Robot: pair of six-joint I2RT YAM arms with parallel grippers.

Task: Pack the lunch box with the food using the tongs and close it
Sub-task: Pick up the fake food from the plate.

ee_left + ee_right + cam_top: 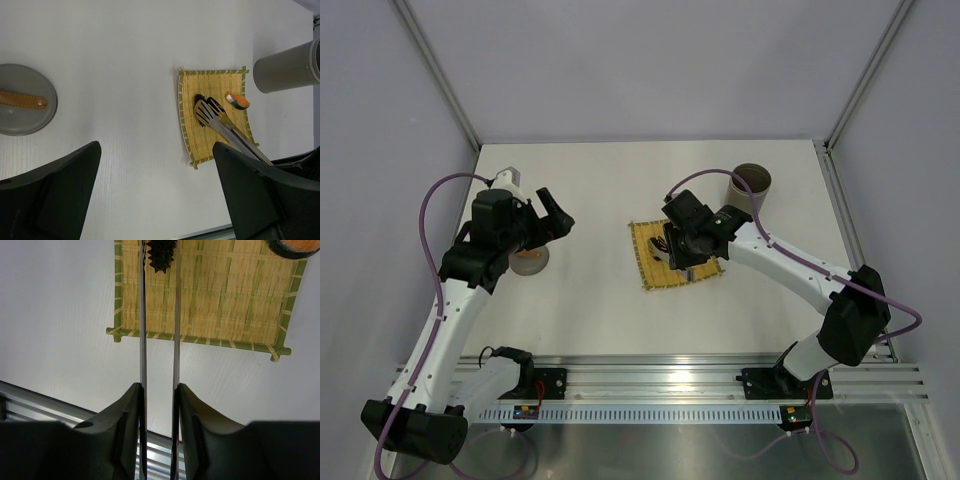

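My right arm stretches over mat. Right claw clamped on tongs, pressing both arms. Tongs run straight out from claw, long axis in line with it, tips flanking dark piece on mat. Orange piece just beside. Lunch box upright beyond mat. Left claw hovers wide, empty, near lid.

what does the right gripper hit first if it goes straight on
The right gripper holds the tongs, whose tips flank the dark food piece on the mat: probably that piece first, though height above the mat is unclear.
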